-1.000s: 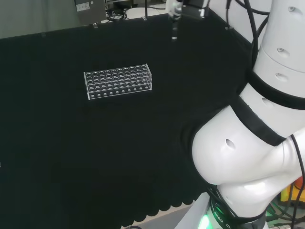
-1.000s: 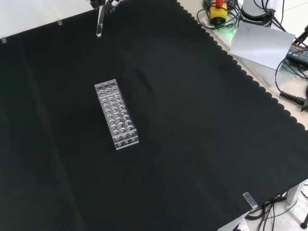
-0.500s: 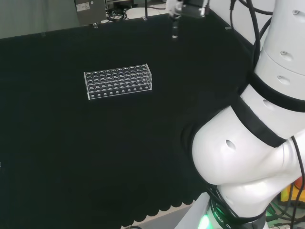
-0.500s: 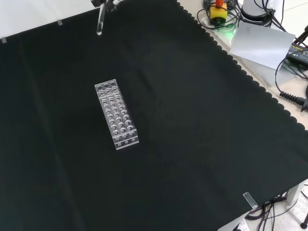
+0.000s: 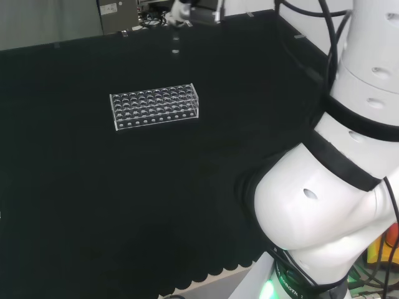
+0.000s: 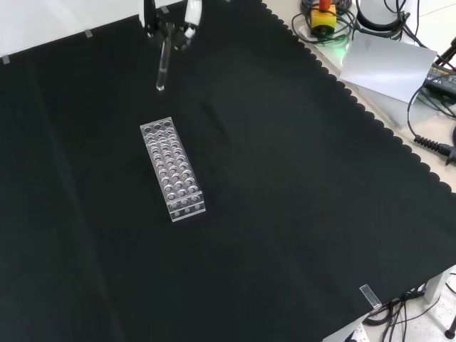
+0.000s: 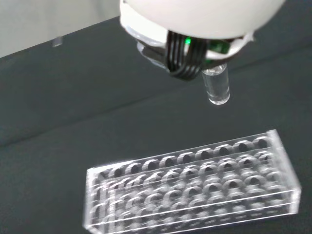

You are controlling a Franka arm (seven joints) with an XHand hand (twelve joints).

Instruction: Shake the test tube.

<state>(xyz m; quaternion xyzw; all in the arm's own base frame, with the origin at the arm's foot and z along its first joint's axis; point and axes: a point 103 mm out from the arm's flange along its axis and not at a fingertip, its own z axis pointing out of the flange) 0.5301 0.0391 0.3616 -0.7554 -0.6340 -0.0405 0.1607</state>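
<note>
A clear test tube (image 6: 162, 68) hangs upright above the cloth, its top pinched in my hand (image 6: 171, 21) at the front view's top. In the head view the hand (image 5: 181, 9) is at the top edge, with the tube (image 5: 176, 44) below it, beyond the rack. A clear plastic test tube rack (image 6: 172, 169) with several empty holes lies on the black cloth, just nearer than the tube in the front view; the head view shows the rack (image 5: 154, 106) left of centre. In the wrist view the tube's round bottom (image 7: 216, 88) hangs just beyond the rack (image 7: 190, 183), under the blurred hand (image 7: 195, 19).
The arm's white links (image 5: 324, 199) stand at the head view's right. Off the cloth's scalloped edge in the front view lie a grey sheet (image 6: 388, 64), cables and a red-and-yellow button (image 6: 324, 18).
The hand with the tube has swung left in the head view and come nearer in the front view, so the tube now hangs closer to the rack's far end.
</note>
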